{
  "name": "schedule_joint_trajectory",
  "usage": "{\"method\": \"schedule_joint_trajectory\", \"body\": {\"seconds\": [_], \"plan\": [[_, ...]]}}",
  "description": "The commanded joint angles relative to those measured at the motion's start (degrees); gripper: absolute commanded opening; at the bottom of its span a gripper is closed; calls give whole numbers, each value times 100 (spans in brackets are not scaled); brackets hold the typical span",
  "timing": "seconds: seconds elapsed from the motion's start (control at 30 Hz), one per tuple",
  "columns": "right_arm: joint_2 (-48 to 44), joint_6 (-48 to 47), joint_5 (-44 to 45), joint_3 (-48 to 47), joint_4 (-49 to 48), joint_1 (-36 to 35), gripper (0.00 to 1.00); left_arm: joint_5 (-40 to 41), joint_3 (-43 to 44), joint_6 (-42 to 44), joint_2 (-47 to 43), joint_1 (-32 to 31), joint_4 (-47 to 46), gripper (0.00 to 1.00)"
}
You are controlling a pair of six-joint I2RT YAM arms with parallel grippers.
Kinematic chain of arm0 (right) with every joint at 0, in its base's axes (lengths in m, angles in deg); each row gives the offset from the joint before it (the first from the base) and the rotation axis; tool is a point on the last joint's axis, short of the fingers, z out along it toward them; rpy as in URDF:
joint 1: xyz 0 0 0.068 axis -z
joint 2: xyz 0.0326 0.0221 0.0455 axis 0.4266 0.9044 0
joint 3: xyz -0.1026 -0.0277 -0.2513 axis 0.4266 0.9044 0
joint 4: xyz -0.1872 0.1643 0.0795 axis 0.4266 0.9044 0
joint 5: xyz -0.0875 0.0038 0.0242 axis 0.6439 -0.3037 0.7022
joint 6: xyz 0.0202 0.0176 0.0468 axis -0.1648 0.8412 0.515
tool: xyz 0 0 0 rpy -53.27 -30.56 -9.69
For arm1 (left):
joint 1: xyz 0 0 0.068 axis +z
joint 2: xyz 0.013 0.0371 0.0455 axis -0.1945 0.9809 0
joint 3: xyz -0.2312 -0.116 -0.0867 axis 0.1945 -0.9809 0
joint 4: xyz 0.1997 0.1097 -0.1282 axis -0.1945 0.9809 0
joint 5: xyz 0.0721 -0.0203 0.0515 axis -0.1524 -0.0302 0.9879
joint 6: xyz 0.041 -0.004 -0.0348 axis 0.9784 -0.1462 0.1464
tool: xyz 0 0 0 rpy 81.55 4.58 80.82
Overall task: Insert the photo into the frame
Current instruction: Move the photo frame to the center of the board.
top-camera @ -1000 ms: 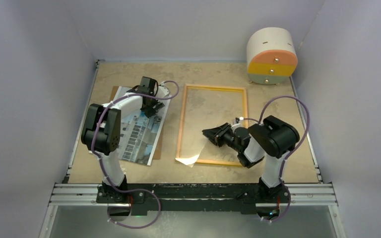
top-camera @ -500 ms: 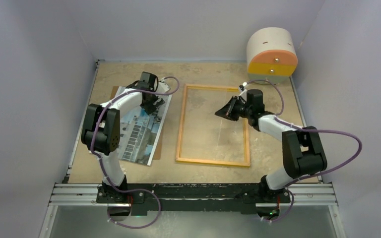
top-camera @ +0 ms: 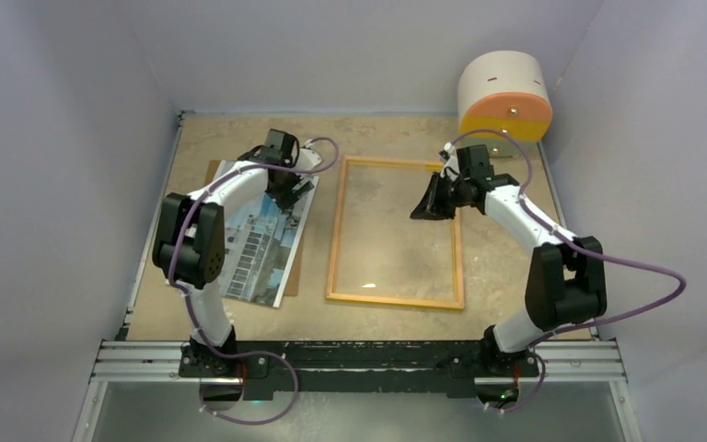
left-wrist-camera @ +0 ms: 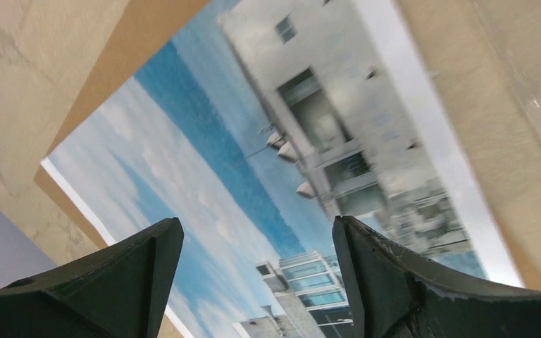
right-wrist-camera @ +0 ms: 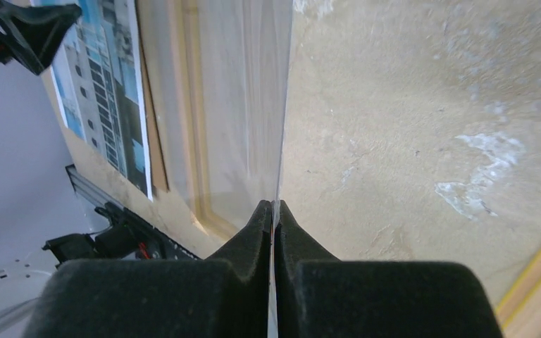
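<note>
Overhead view: the photo (top-camera: 258,244) lies flat on a brown backing board (top-camera: 212,170) at the left of the table (top-camera: 515,276). Its far end is hidden under the left gripper (top-camera: 285,191), whose jaw gap cannot be judged from here. The frame (top-camera: 394,299) lies just right of the photo, and the right gripper (top-camera: 428,204) covers part of its far right rail.

Left wrist view: the fingers stand wide apart over the print's sky and white building, gripping nothing. The print runs out of view at the bottom.

Right wrist view: the fingers are pinched tight on a clear pane (right-wrist-camera: 243,105), its broad face seen as a hazy sheet. The frame rail seen through it looks blurred.
</note>
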Motion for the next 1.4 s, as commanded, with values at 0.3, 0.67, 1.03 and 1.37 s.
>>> {"method": "schedule_joint_trajectory", "body": {"seconds": [0.3,0.67,1.03,1.37], "plan": [[-983,-498,1007,-414,1533,486,0,-970,1107,-796,583,-903,155,83],[-1135,-676,739,-281,1754,573,0,-1515,1366,-1236,963,-1112,214,82],[-1168,-798,563,88,1657,569,0,-2218,1273,-1574,1036,-1126,168,81],[-1186,-819,599,192,1594,574,0,-1606,772,-1406,1292,-1179,-102,79]]}}
